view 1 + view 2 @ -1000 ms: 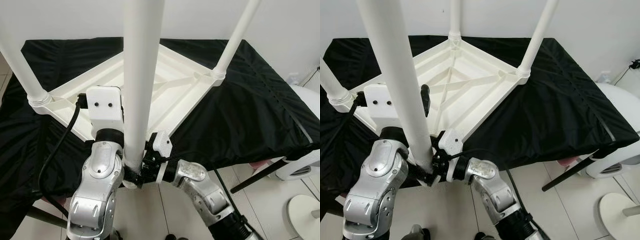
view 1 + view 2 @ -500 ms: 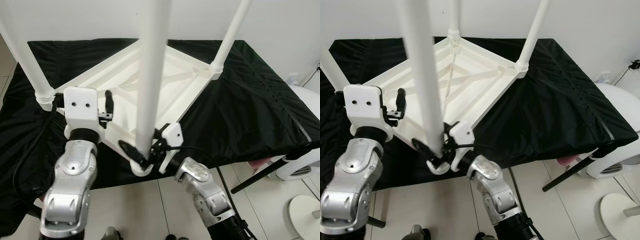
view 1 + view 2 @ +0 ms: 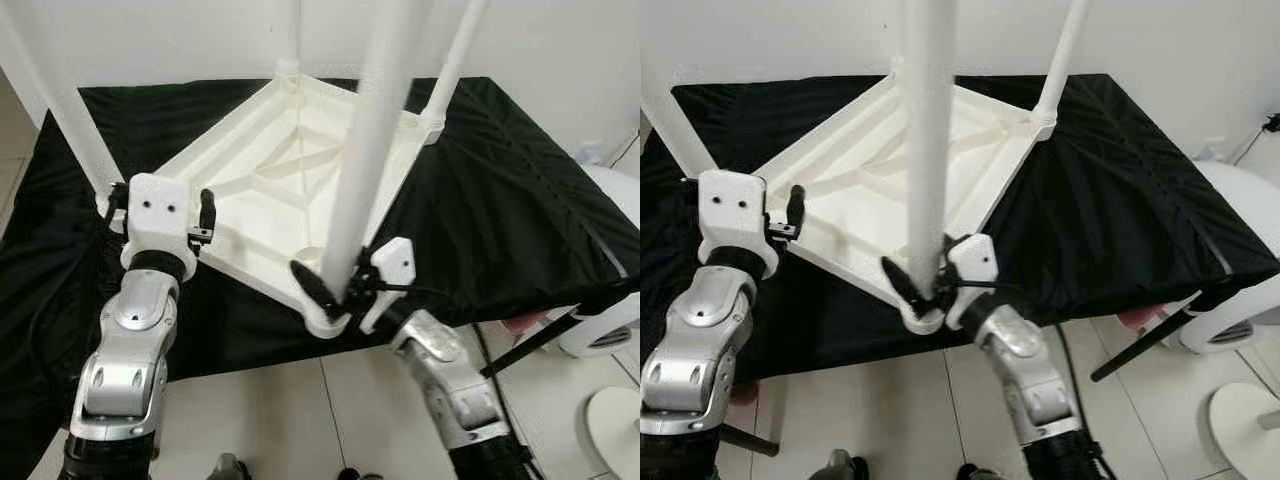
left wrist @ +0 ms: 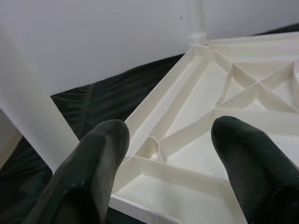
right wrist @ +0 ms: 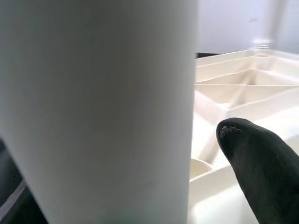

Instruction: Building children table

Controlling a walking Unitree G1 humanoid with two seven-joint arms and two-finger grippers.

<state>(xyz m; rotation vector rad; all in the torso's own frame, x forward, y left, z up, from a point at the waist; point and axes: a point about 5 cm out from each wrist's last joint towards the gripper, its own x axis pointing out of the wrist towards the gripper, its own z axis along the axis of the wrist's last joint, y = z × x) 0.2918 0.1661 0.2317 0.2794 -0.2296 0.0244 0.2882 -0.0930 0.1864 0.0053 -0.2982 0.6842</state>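
Note:
The white children's table top [image 3: 262, 190] lies upside down on a black cloth [image 3: 520, 220], with white legs standing up from its corners. My right gripper [image 3: 338, 292] is open at the base of the near leg [image 3: 365, 170], right where it meets the front corner. In the right wrist view the near leg [image 5: 98, 107] stands close up beside one black fingertip [image 5: 254, 154]. My left gripper [image 3: 204, 218] hovers open over the top's left edge, close to the left leg [image 3: 65, 110]. Between its fingers [image 4: 100, 149] I see only the ribbed underside [image 4: 233, 93].
The cloth-covered surface ends just in front of the near corner, with tiled floor [image 3: 270, 410] below. Round white objects [image 3: 610, 330] and a black slanted rod [image 3: 525, 345] stand on the floor at the right. A white wall runs behind.
My left gripper has shifted a little at the top's left edge. The right gripper stays at the leg's base. The camera has shifted.

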